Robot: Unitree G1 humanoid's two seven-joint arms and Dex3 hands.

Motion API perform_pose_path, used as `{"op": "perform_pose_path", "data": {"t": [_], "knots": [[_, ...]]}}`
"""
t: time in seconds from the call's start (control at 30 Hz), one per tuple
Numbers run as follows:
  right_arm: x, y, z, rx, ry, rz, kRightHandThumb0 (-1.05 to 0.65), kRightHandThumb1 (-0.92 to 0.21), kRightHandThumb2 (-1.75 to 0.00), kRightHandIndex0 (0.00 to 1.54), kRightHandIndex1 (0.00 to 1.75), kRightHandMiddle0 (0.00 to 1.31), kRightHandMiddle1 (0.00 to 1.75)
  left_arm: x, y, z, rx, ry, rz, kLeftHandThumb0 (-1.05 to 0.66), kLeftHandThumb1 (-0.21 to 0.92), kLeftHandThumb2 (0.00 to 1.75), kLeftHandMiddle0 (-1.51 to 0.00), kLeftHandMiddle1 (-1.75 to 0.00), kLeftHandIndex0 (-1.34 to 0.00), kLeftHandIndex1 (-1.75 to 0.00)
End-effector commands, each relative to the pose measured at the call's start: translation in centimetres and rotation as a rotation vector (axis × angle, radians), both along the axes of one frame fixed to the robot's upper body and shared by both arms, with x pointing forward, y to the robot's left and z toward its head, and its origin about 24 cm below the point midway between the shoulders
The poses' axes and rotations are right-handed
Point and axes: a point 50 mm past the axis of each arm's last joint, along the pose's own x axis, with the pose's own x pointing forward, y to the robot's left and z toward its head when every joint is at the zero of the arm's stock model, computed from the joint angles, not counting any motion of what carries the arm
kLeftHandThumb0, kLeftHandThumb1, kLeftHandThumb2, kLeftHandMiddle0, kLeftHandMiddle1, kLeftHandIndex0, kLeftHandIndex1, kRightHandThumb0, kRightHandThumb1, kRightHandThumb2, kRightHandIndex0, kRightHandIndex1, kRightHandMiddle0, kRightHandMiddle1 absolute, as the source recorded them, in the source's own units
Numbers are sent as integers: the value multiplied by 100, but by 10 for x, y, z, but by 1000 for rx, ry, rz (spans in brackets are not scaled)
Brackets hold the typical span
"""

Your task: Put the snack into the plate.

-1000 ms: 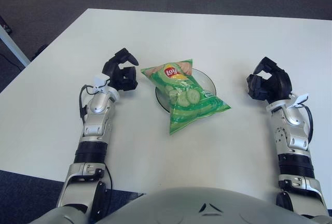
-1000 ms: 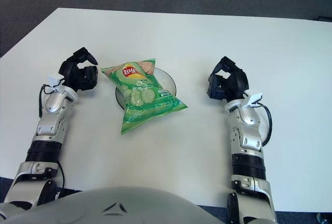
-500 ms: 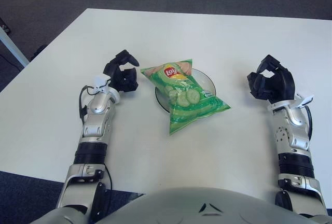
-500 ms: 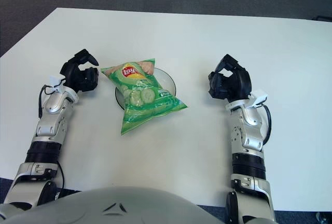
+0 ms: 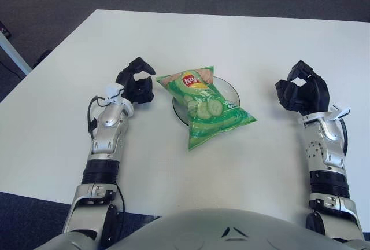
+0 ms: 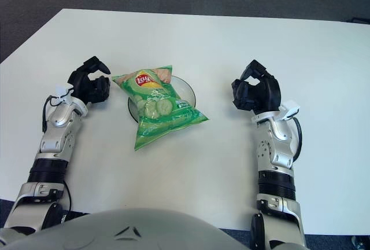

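A green Lay's snack bag (image 5: 206,106) lies across a dark-rimmed plate (image 5: 233,91) in the middle of the white table; its lower end hangs over the plate's near rim onto the table. My left hand (image 5: 136,84) is just left of the bag, apart from it, with its fingers curled and holding nothing. My right hand (image 5: 301,92) is well to the right of the plate, fingers curled, also holding nothing.
The white table (image 5: 191,39) stretches far behind the plate, with dark carpet beyond its edges. A pale bar (image 5: 14,53) crosses the floor at the far left. My own grey torso (image 5: 231,230) fills the bottom edge.
My right hand has drifted slightly to the right and turned a little. My left hand has barely moved. The bag and plate have not moved.
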Motion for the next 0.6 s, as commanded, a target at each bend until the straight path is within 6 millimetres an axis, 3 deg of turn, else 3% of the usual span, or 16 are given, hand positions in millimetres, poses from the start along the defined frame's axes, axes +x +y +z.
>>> {"op": "perform_pose_path", "data": {"t": [0.0,0.57], "knots": [[-22,19,-51,128,119,-63,-53,-21,-145,134,175,70,175,-42,-16,-76,-124,289,41,-45,39,122,-130,-175,-55,-175],[-21,19,-53,70,76,-119,-53,-21,-145,134,175,70,175,-41,-15,-75,-106,283,58,-46,37,125,-133,-175,-57,-175]]}}
